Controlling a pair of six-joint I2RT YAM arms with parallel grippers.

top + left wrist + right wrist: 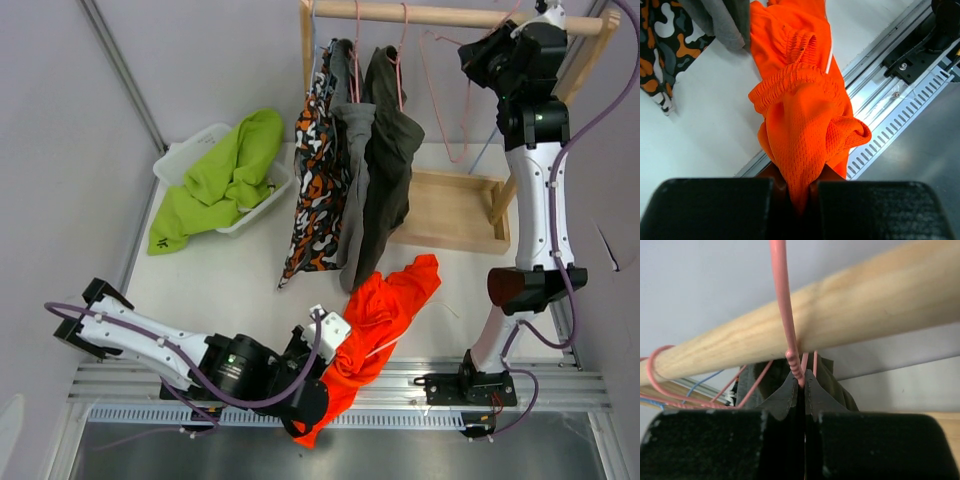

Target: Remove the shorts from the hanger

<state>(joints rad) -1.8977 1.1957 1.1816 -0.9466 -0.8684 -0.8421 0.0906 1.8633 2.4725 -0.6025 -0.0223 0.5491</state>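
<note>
The left pincer (799,192) was clenched on a bunched end of the bright orange mesh shorts (805,115), which sprawled over the white desk (230,290) and across its near metal rail (875,100). The right pincer (801,390), raised to the round wooden rod (865,315), appeared pinched on the twisted neck of a pink wire hanger (782,300), though the contact was hard to make out. The camouflage-print shorts (315,190) and one grey and one dark olive-grey pair of shorts (392,150) hung from that rod. The lime green shorts (225,175) lay heaped in a white plastic bin (190,145) at the desk's far left.
</note>
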